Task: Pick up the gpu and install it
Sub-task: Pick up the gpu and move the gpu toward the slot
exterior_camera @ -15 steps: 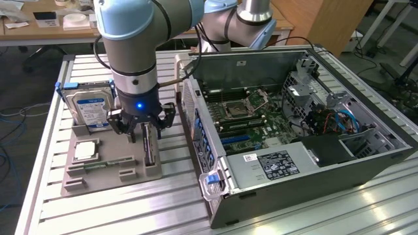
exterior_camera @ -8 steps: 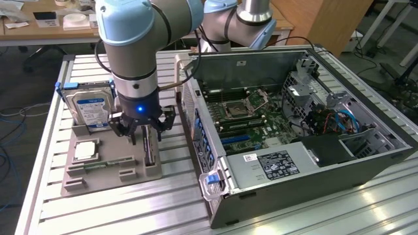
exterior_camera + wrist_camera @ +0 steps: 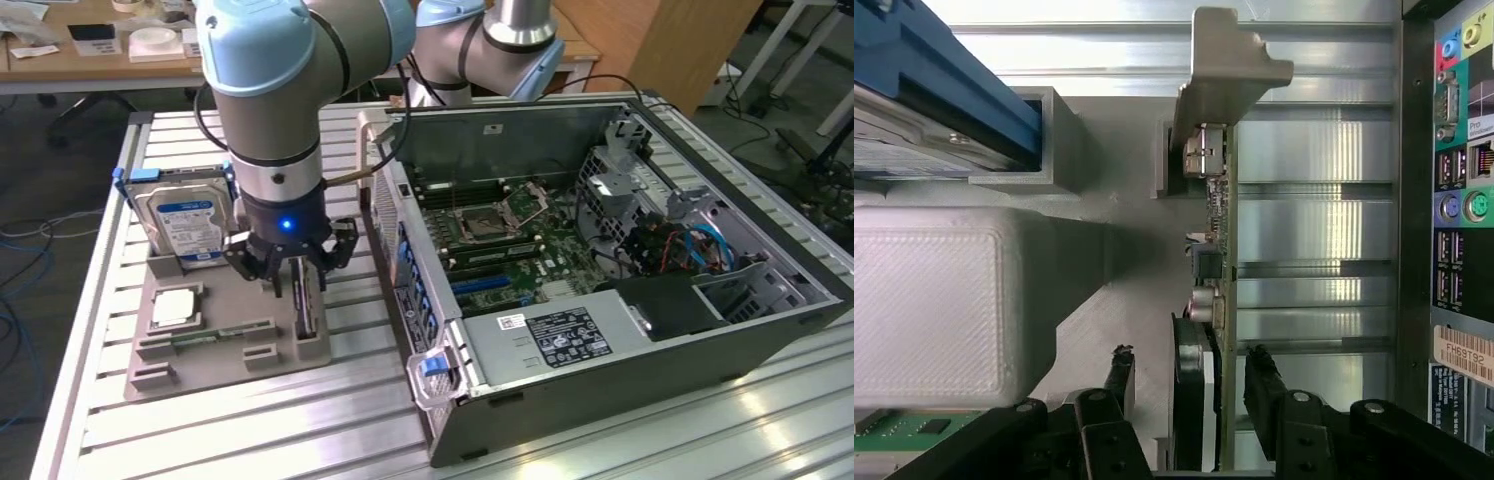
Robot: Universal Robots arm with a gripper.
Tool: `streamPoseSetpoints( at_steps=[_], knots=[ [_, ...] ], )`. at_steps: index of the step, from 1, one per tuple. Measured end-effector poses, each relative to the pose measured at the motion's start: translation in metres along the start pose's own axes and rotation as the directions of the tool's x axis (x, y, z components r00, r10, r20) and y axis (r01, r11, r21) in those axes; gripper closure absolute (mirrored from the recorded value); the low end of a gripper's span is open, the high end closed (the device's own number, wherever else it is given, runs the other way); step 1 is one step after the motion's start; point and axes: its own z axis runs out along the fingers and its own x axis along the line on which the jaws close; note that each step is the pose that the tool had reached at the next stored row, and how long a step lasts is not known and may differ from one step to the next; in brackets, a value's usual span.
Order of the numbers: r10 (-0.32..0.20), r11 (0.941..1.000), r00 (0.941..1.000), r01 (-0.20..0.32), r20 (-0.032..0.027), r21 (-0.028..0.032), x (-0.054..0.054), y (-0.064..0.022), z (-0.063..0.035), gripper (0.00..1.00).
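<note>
Grasping stage: the gripper (image 3: 300,283) hangs over the gpu (image 3: 306,318), which stands on edge in a slot of the grey holder (image 3: 214,352). In the exterior view that is about nine o'clock from the open computer case (image 3: 747,312), with the hard drive (image 3: 187,225) near eleven o'clock from the card. The fingers (image 3: 1259,375) stand open astride the card. A gap seems to show on each side, though shadow makes that uncertain. The card is not yet lifted. A sound grip calls for pads closing square on both faces.
</note>
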Motion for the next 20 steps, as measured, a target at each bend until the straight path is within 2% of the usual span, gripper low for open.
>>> streamPoseSetpoints(
  at_steps=[3,4,7,8,12,13,20],
  knots=[
    [0.000,1.0000,1.0000,0.000,0.0000,0.0000,0.0000,0.0000,0.0002,0.45],
    [0.000,1.0000,1.0000,0.000,0.0000,0.0000,0.0000,0.0000,0.0002,0.52],
    [0.000,1.0000,1.0000,0.000,0.0000,0.0000,0.0000,0.0000,0.0004,0.54],
    [0.000,1.0000,1.0000,0.000,0.0000,0.0000,0.0000,0.0000,0.0004,0.60],
    [0.000,1.0000,1.0000,0.000,-0.0001,0.0001,0.0000,0.0000,0.0006,0.62],
    [0.000,1.0000,1.0000,0.000,0.0000,0.0000,0.0000,0.0000,0.0007,0.69],
    [0.000,1.0000,1.0000,0.000,-0.0002,0.0001,-0.0002,0.0000,0.0010,0.72]
  ],
)
